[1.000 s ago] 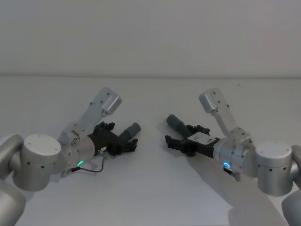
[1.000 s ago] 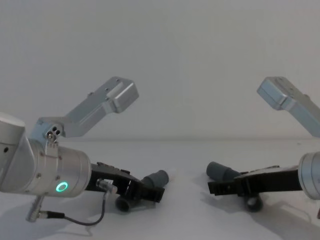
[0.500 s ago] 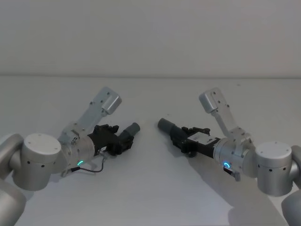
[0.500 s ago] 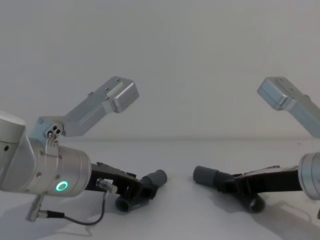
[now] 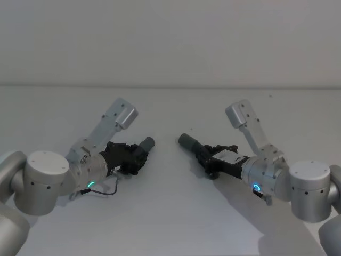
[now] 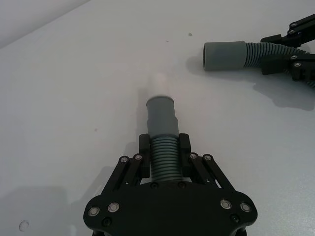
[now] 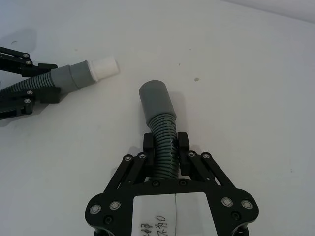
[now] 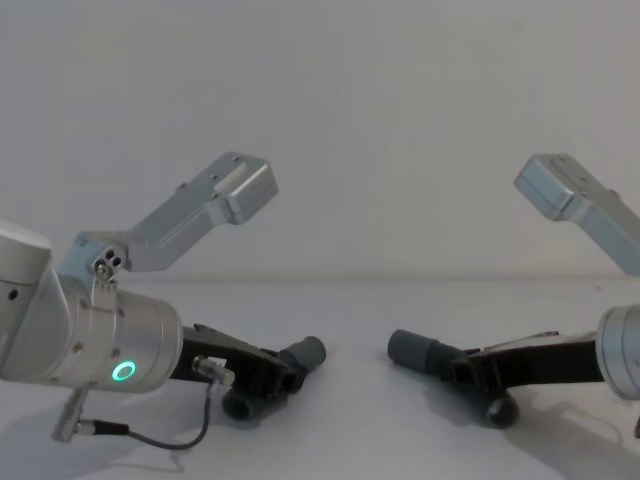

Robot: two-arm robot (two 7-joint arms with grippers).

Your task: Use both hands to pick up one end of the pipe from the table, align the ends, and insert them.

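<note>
Left gripper (image 5: 134,158) is clamped on the left pipe (image 5: 145,145), low over the table (image 5: 170,213). Right gripper (image 5: 208,159) is clamped on the right pipe (image 5: 191,143). The left cuff (image 5: 148,142) and right cuff (image 5: 186,141) face inward, near each other but apart, with bare table between them. Both arms enter from the lower corners.

Left tube piece (image 6: 162,118): in the left wrist view, rear length concealed by the left gripper (image 6: 164,145); white tip (image 6: 158,83) barely separates from the table (image 6: 59,98). Right tube piece (image 7: 156,105): rear likewise concealed by the right gripper (image 7: 166,142) (label (image 7: 174,214) writing cut off, unreadable). Right arm (image 8: 575,195) cut off at the chest view's right edge.
</note>
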